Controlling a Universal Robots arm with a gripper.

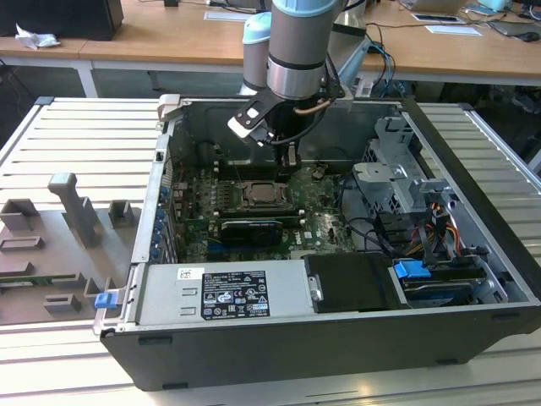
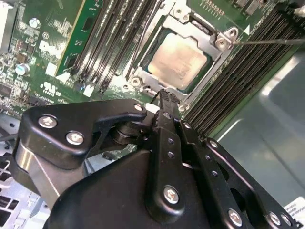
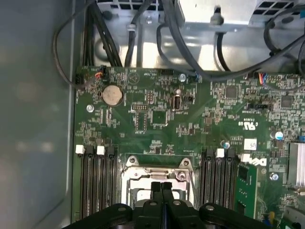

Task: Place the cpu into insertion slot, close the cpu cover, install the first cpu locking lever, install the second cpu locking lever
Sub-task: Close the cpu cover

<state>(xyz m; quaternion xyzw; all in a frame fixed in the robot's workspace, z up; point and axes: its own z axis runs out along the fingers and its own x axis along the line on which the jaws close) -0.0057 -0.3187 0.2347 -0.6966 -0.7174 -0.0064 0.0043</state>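
The cpu (image 2: 178, 59), a pale silver-beige square, lies flat in the insertion slot (image 2: 137, 78) on the green board. The cpu cover (image 2: 215, 34) lies down around it, and its square cut-out frames the chip. A thin metal locking lever (image 2: 271, 41) sticks out sideways from the cover's corner over the memory slots. My gripper (image 2: 167, 95) hangs just above the slot's edge, shut with nothing between its fingers. In the exterior view the gripper (image 1: 287, 158) is inside the case, a little behind the cpu (image 1: 264, 194). In the first wrist view the fingertips (image 3: 161, 187) sit over the slot's frame (image 3: 157, 171).
Long black memory slots (image 3: 95, 186) flank the socket on both sides. The grey case wall (image 3: 33, 119) stands close by. Cables (image 1: 380, 228) and a drive cage (image 1: 397, 178) fill the exterior view's right, and the power supply (image 1: 224, 292) sits in front.
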